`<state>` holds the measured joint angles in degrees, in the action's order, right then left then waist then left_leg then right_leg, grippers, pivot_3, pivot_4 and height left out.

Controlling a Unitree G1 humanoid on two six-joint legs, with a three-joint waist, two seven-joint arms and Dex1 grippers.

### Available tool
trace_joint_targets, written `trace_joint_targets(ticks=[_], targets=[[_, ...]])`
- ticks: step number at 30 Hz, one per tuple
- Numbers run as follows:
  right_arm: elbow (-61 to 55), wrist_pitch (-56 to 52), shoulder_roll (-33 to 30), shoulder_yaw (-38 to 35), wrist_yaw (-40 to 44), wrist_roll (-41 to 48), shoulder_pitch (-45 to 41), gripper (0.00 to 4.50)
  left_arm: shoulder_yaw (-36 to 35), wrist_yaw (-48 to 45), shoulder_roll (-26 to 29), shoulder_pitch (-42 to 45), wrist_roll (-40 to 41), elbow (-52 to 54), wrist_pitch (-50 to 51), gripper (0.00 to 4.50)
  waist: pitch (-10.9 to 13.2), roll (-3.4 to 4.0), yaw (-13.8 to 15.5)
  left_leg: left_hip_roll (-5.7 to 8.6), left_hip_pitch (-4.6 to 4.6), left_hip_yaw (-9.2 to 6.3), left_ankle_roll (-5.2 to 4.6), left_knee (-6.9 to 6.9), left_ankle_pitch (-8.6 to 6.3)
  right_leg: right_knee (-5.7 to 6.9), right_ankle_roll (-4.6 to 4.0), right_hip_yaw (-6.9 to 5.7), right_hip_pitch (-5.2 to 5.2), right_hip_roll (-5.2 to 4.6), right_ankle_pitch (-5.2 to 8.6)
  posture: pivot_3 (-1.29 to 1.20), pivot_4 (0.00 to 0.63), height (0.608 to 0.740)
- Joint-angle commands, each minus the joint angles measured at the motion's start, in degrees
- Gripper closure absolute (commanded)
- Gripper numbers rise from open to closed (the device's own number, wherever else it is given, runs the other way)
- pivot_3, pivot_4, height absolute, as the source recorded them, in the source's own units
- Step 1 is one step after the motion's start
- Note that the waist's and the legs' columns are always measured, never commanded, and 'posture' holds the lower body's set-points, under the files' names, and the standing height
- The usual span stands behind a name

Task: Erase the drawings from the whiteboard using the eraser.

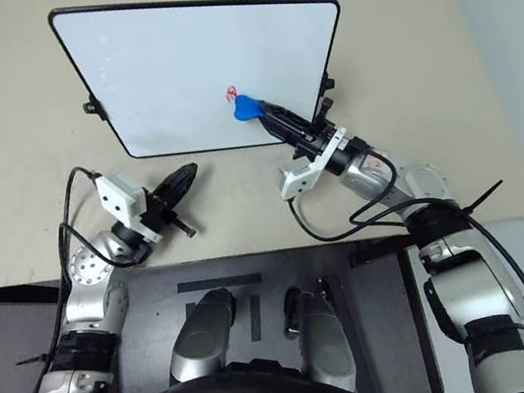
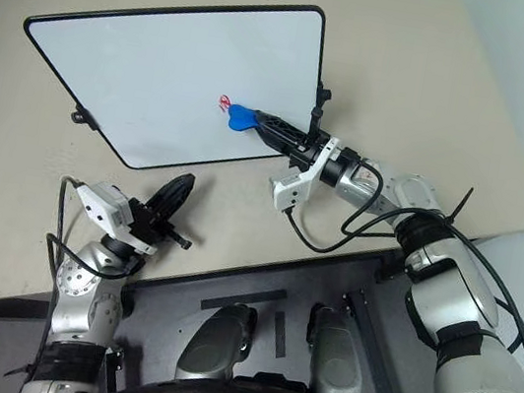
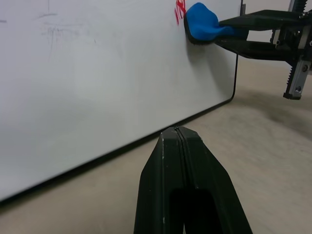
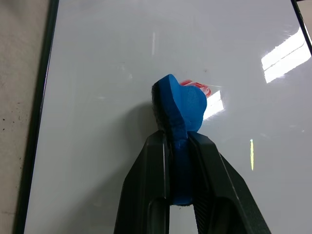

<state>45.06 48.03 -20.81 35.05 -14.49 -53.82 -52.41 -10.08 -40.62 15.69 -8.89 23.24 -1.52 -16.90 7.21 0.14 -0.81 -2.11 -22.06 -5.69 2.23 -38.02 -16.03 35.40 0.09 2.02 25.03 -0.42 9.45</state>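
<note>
The whiteboard (image 1: 164, 61) stands on the beige table. Near its right side is the red drawing (image 1: 230, 93), a small scribble. My right gripper (image 1: 267, 114) is shut on the blue eraser (image 1: 247, 107), whose tip rests on the board right beside the red strokes and partly covers them in the right wrist view, where the eraser (image 4: 179, 109) hides most of the drawing (image 4: 200, 87). My left gripper (image 1: 185, 176) is shut with nothing in it, just off the board's near edge, pointing toward the board.
The beige table (image 1: 441, 75) extends around the board, with its right edge close to my right arm. A dark grey surface (image 1: 258, 286) lies below the table's near edge.
</note>
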Motion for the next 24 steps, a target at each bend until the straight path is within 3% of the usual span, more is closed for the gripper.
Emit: trace_joint_targets(ticks=[1,13,24], targets=[[1.08,-1.08,0.22,-0.31,1.21,1.23,-1.63,4.21,0.31,1.05,0.24,-0.26,0.01,2.98,1.20,4.50,0.00,0.00,0.03,0.00,0.00,0.00,0.00,0.00,0.00,0.00,-0.02,0.00,0.00,0.00,-0.03,0.00,0.150,0.740],[-3.50,0.04,-0.03,-2.12,-0.06,2.28,-2.46,4.21,-2.75,3.48,3.90,0.06,1.88,10.60,4.98,4.50,0.00,-0.01,0.01,-0.03,-0.16,0.00,0.03,0.01,-0.02,-0.12,-0.06,-0.01,0.23,0.07,-0.19,0.00,0.150,0.740],[-3.39,-1.54,2.13,-1.53,-0.43,2.18,-3.52,4.21,-3.31,3.29,5.12,-1.55,1.94,11.29,6.18,4.50,0.00,-0.01,0.08,-0.04,-0.56,0.00,0.07,-0.01,-0.05,-0.14,-0.09,-0.03,0.62,0.06,-0.33,0.00,0.150,0.740]])
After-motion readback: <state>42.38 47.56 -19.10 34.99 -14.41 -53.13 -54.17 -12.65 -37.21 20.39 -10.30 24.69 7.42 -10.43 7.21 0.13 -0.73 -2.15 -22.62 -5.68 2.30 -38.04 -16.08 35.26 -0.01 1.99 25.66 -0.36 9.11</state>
